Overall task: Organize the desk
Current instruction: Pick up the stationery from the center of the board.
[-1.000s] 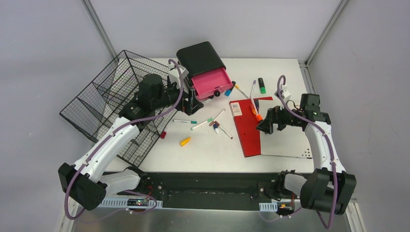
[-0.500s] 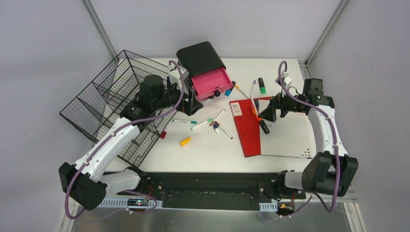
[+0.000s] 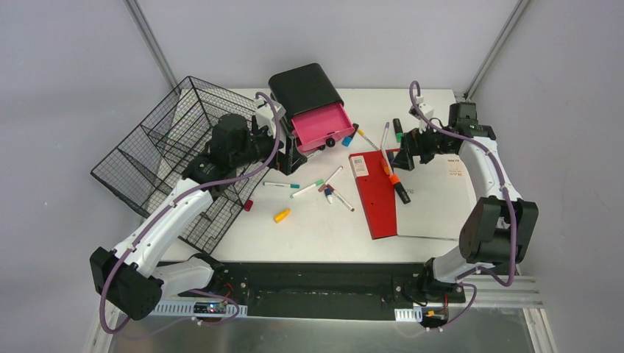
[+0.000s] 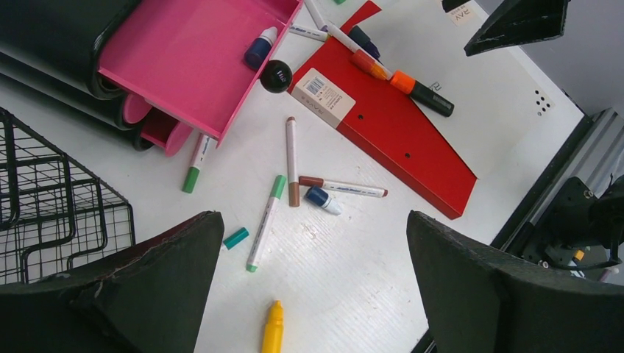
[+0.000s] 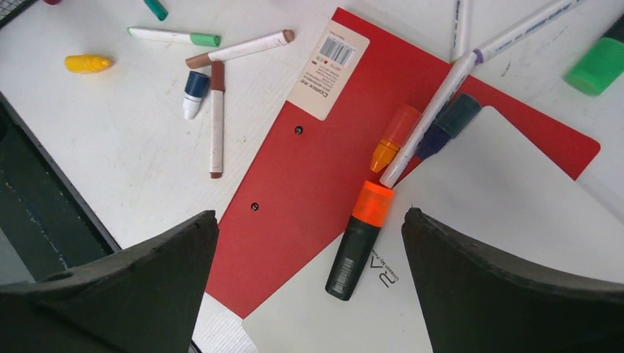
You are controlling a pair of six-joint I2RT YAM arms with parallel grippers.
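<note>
The white desk (image 3: 324, 228) carries scattered pens, markers and caps. A red-and-white notebook (image 3: 377, 202) lies at the right, with an orange-capped black highlighter (image 3: 399, 187) (image 5: 360, 239) resting across it. My right gripper (image 3: 407, 157) (image 5: 309, 213) hovers open above the notebook's far end, nothing between its fingers. My left gripper (image 3: 292, 156) (image 4: 313, 217) hangs open beside the pink drawer (image 3: 321, 123) (image 4: 191, 51), above the loose pens. A yellow marker (image 3: 282, 215) (image 4: 272, 329) lies below it.
A black wire basket (image 3: 162, 154) lies tipped at the left, under the left arm. The pink drawer stands pulled out of a black case (image 3: 305, 87) and holds a blue cap (image 4: 259, 50). A green highlighter (image 3: 398, 131) (image 5: 597, 65) lies at the far right.
My right gripper has moved away from the orange-capped highlighter toward the desk's back edge. The highlighter now lies uncovered on the notebook. The left arm has hardly moved.
</note>
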